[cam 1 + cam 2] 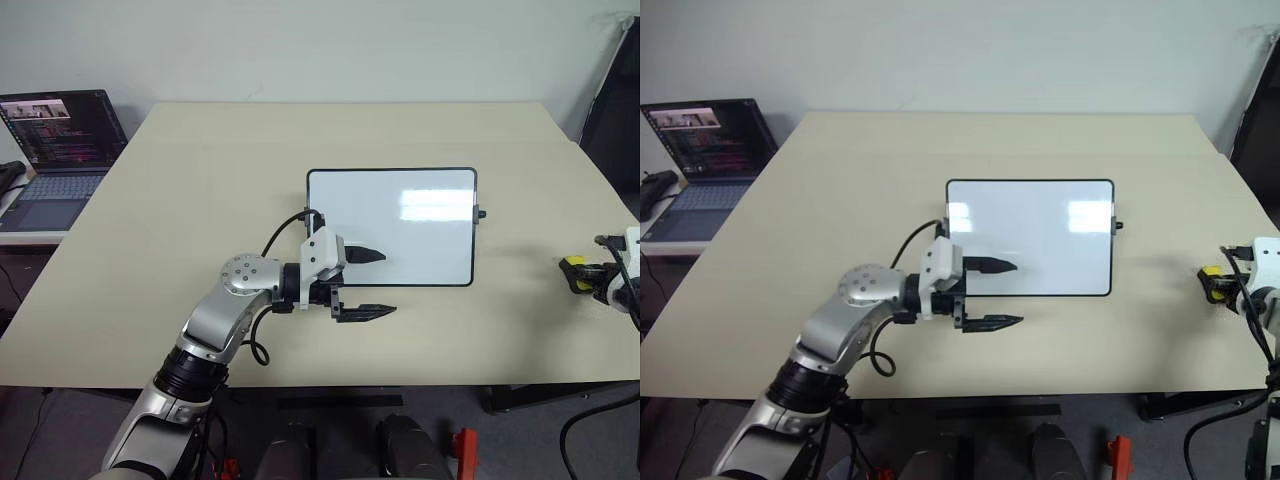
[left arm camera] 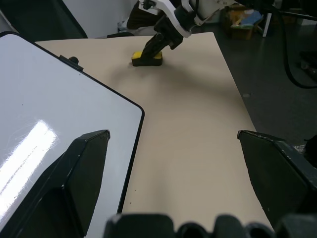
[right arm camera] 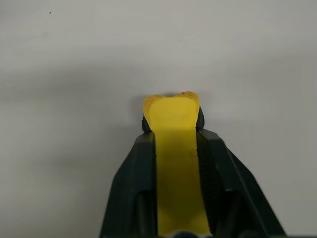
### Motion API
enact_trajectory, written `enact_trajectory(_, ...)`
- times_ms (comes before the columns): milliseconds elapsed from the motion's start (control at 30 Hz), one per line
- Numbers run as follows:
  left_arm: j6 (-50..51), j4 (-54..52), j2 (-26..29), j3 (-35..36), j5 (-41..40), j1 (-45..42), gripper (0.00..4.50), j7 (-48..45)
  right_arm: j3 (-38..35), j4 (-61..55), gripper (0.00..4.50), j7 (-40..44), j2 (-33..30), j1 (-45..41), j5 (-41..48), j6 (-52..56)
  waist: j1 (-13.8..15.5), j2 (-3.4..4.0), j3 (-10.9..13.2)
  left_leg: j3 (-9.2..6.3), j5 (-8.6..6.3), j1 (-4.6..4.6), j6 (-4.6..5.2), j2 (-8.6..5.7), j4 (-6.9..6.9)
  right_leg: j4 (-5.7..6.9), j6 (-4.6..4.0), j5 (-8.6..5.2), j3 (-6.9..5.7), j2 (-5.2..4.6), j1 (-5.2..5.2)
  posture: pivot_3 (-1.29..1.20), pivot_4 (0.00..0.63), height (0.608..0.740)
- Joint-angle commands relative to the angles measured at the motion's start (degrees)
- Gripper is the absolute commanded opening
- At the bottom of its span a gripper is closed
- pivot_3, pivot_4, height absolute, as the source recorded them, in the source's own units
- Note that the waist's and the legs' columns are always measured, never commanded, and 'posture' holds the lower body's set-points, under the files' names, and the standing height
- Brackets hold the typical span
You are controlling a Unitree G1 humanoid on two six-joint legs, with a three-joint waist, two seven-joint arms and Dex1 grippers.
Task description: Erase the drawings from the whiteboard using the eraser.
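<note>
yellow eraser sits between the two black fingers of the right claw at the right edge of the beige counter, resting on the counter surface well apart from the whiteboard. whiteboard lies flat mid-counter, its white face showing no drawings, just glare. left claw hovers at the board's near-left corner with fingers spread wide and nothing between them, upper finger over the board, lower one over bare counter; laptop far left.
</note>
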Motion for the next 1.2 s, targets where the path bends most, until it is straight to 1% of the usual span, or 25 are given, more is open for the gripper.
enact_trajectory(33, -1.43, -1.39, 0.27, 1.24, -0.14, 0.02, 4.5, 0.14, -0.17, -0.95, 2.64, 0.5, -1.55, -1.17, -0.36, -1.38, 0.01, 0.0, 0.0, 0.0, 0.0, 0.0, 0.0, 0.0, 0.0, 0.0, 0.0, 0.0, 0.0, 0.0, 0.0, 0.0, 0.15, 0.74)
enact_trajectory(133, -1.66, -0.86, 0.24, 1.91, -0.03, 0.15, 4.5, 0.92, -0.62, -2.66, 3.68, 1.19, -2.24, -0.55, -0.17, -0.8, 0.01, 0.0, 0.0, 0.0, 0.0, 0.0, 0.0, 0.0, -0.01, 0.0, 0.0, 0.0, 0.0, 0.0, 0.0, 0.0, 0.15, 0.74)
enact_trajectory(200, -1.85, -0.43, 0.56, 2.97, 0.14, 0.36, 4.5, 1.88, -1.42, -5.36, 4.46, 1.26, -2.86, 0.11, 0.18, 0.0, 0.02, 0.01, 0.0, -0.01, 0.0, 0.0, 0.0, 0.01, -0.01, 0.0, 0.0, 0.0, 0.0, 0.0, 0.0, 0.0, 0.15, 0.74)
enact_trajectory(233, -1.9, -0.34, 0.72, 3.37, 0.08, 0.42, 4.5, 2.17, -1.68, -6.44, 4.49, 1.21, -3.01, 0.35, 0.34, 0.39, 0.01, 0.01, 0.0, -0.01, 0.0, -0.01, 0.0, 0.02, -0.01, 0.0, 0.0, 0.0, 0.0, -0.01, -0.01, 0.0, 0.15, 0.74)
enact_trajectory(300, -1.34, 0.08, 0.98, 5.96, -0.59, 0.07, 4.5, 4.18, -2.54, -11.62, 4.49, 1.46, -3.28, 0.97, 1.39, 1.66, -0.07, 0.01, 0.0, -0.01, 0.0, 0.0, 0.0, 0.03, -0.01, 0.0, 0.0, 0.0, 0.0, -0.01, -0.01, 0.0, 0.15, 0.74)
enact_trajectory(333, -0.53, 0.43, 0.91, 8.06, -1.27, -0.43, 4.5, 5.93, -3.17, -14.61, 4.49, 1.36, -2.6, 0.71, 2.17, 0.5, -0.11, 0.01, 0.0, -0.01, 0.0, 0.0, 0.0, 0.04, -0.01, 0.0, 0.0, 0.0, 0.0, 0.0, -0.01, 0.0, 0.15, 0.74)
enact_trajectory(400, -0.19, 3.01, -0.22, 12.44, -0.79, -2.52, 4.5, 11.92, -3.81, -18.91, 4.49, 0.25, 0.77, -0.76, 3.76, -3.56, -0.17, 0.01, 0.0, -0.02, 0.0, 0.01, 0.0, 0.05, -0.01, 0.02, 0.01, -0.01, 0.0, 0.0, -0.02, 0.0, 0.15, 0.74)
enact_trajectory(467, -1.41, 5.74, -1.42, 15.29, 0.23, -4.42, 4.5, 16.64, -3.8, -20.52, 4.49, -0.8, 3.95, -1.65, 4.57, -6.06, -0.2, -0.01, 0.01, -0.03, 0.0, 0.01, 0.0, 0.04, 0.04, 0.01, 0.05, -0.02, -0.02, 0.05, -0.01, 0.0, 0.15, 0.74)
enact_trajectory(567, -6.33, 13.16, -2.61, 21.04, 5.38, -8.71, 4.5, 29.59, -2.08, -15.04, 4.49, -5.93, 11.34, -4.42, 2.36, -14.31, -0.08, -0.1, 0.03, -0.13, 0.0, 0.01, -0.01, 0.03, 0.1, -0.01, 0.08, 0.02, -0.07, 0.04, 0.07, 0.0, 0.15, 0.74)
enact_trajectory(633, -8.8, 16.78, -1.56, 21.89, 9.8, -9.31, 4.5, 35.14, -2.19, -10.91, 4.49, -7.54, 14.55, -5.62, 2.03, -18.24, 0.05, -0.1, 0.03, -0.15, 0.01, -0.01, -0.01, 0.03, 0.12, -0.01, 0.08, 0.05, -0.08, 0.02, 0.05, 0.0, 0.15, 0.74)
enact_trajectory(700, -10.36, 19.95, -0.28, 22.22, 13.04, -8.73, 4.5, 38.64, -1.89, -8.02, 4.49, -8.31, 16.45, -6.16, 1.94, -20.45, 0.2, -0.06, 0.01, -0.16, 0.0, -0.02, -0.01, 0.04, 0.05, 0.04, 0.09, 0.06, -0.08, -0.13, 0.0, 0.0, 0.15, 0.74)
enact_trajectory(800, -12.29, 23.29, 0.43, 23.43, 14.76, -6.9, 4.5, 41.87, -1.57, -4.79, 4.49, -9.24, 18.29, -6.99, 1.76, -23.32, 0.28, -0.06, 0.01, -0.15, 0.0, -0.17, -0.01, 0.04, -0.02, -0.06, 0.14, 0.02, -0.06, -0.21, -0.13, 0.0, 0.15, 0.74)
enact_trajectory(933, -14.16, 27.93, -0.96, 24.92, 13.68, -4.23, 4.5, 43.16, -1.05, -2.58, 4.49, -9.42, 20.2, -7.46, 2.02, -26.54, 0.36, -0.06, 0.01, -0.17, -0.03, -0.27, 0.01, 0.04, -0.03, -0.16, 0.15, 0.02, -0.08, -0.23, -0.19, 0.0, 0.15, 0.74)
enact_trajectory(1033, -18.09, 33.41, -2.5, 24.16, 14.15, -2.85, 4.5, 43.38, -0.64, -0.94, 4.49, -9.84, 21.76, -7.45, 1.85, -28.91, 0.38, -0.06, 0.01, -0.18, -0.03, -0.21, 0.02, 0.03, -0.01, -0.07, 0.14, 0.02, -0.11, -0.23, -0.15, 0.0, 0.15, 0.74)
enact_trajectory(1200, -24.2, 39.79, -4.59, 22.63, 16.55, -2.6, 4.5, 45.38, -0.1, -2.96, 4.49, -11.02, 24.39, -6.04, 1.77, -31.15, 0.34, -0.05, 0.01, -0.18, -0.03, -0.13, 0.03, 0.01, 0.01, 0.03, 0.14, 0.02, -0.11, -0.2, -0.1, 0.0, 0.15, 0.74)
